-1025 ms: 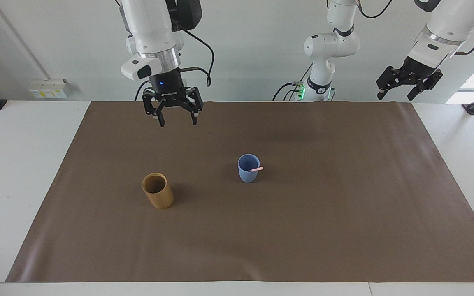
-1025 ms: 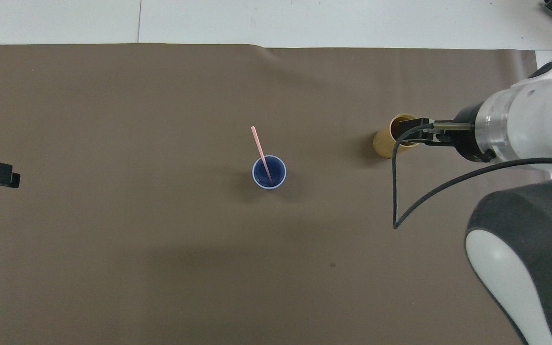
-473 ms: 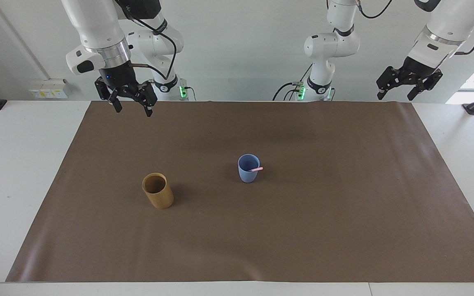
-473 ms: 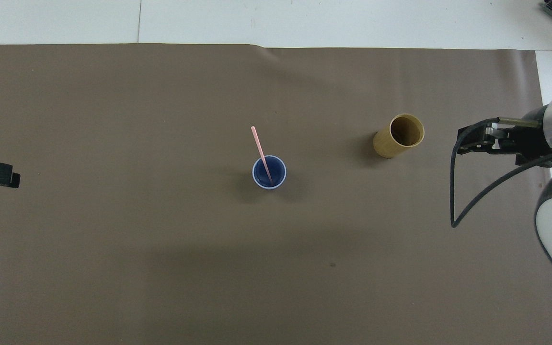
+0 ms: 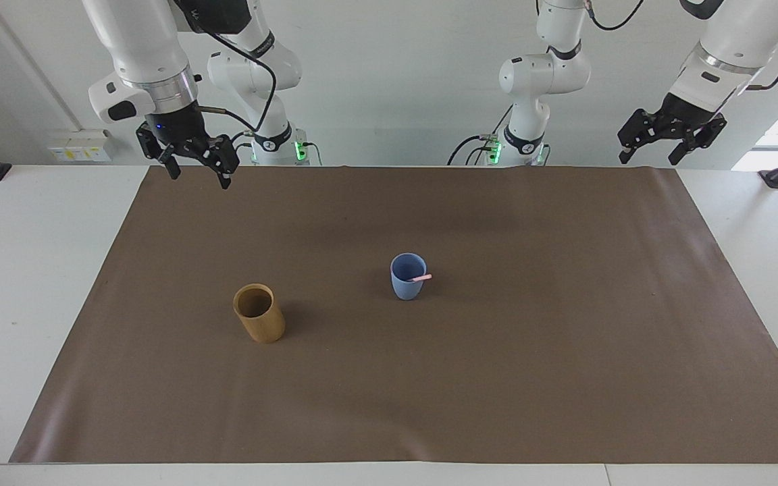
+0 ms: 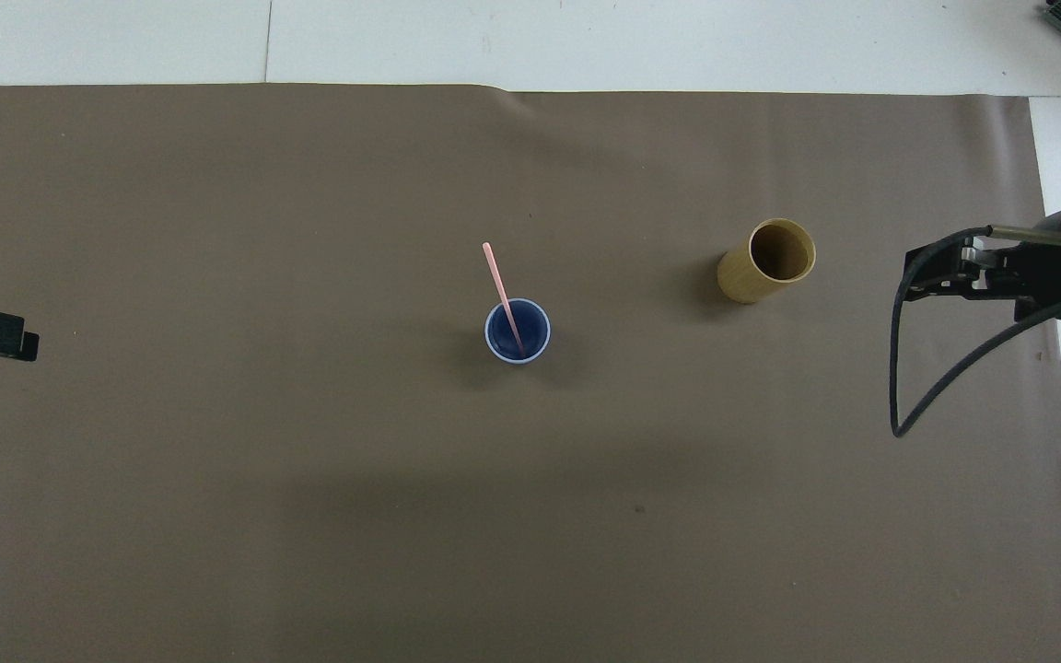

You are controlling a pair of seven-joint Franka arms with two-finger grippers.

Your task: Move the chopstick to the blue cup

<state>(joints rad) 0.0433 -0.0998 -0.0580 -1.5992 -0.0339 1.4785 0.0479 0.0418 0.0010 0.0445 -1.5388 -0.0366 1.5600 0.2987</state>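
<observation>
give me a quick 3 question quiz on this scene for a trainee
1. True or false: a chopstick stands in the blue cup.
2. Which holds nothing? A) blue cup B) tan cup
3. Fill in: the right pincer is up over the mat's edge with fingers ____ and nothing between them.

Key:
1. True; it leans on the rim.
2. B; it is toward the right arm's end of the table.
3. Open. The left pincer waits over the middle of the mat's edge at the left arm's end.
</observation>
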